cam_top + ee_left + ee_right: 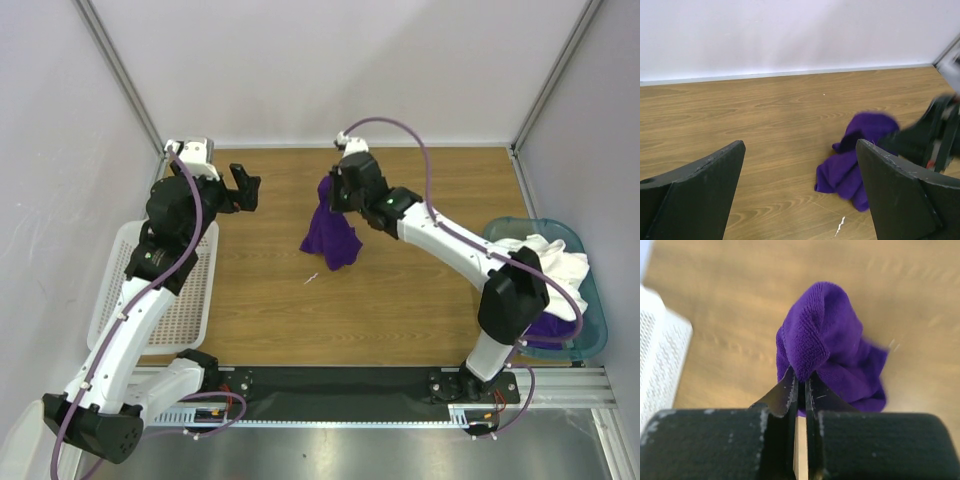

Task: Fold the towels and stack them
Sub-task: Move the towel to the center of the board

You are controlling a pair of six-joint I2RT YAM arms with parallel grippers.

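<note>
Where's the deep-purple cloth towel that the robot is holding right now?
In the top view the deep-purple towel hangs from the shut right gripper, its lower end on the middle of the wooden table, right of the open left gripper.

towel frame centre, top held in right gripper | left gripper left of it, apart | basket far left | bin far right, towels in it

wood-grain table. on it: white perforated basket at frame left, sitting across the table's left edge; teal bin at the right edge. upper centre: purple towel, only its lower end bunched on the wood. small white scrap just below-left of it, not touching.
</note>
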